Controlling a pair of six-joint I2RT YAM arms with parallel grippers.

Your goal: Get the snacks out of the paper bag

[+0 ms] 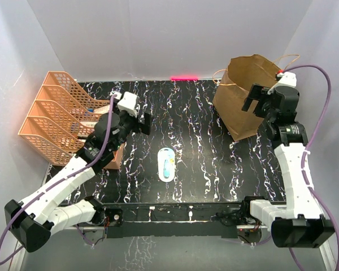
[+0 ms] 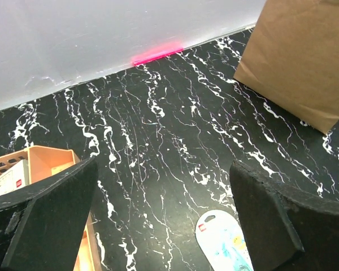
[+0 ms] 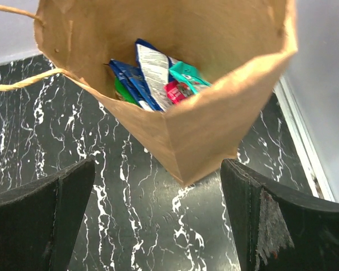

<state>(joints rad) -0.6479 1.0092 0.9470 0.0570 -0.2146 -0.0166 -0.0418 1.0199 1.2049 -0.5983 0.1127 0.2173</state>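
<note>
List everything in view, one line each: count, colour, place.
paper bag: one, brown, standing open, far right of table
snacks: several, blue, teal, green, red; inside the paper bag, exact count hidden
oblong item: one, white and light blue, lying mid-table
mesh trays: one stack, orange, far left
strip: one, pink-red, foot of back wall
table: one, black with white veins
left gripper: open, empty, near the trays
right gripper: open, empty, at the bag's mouth

Large brown kraft paper bag [image 3: 214, 130], matt and creased, glossy plastic snack packets [image 3: 150, 73] inside it, smooth black white-veined tabletop [image 2: 158, 141] beneath it
</note>
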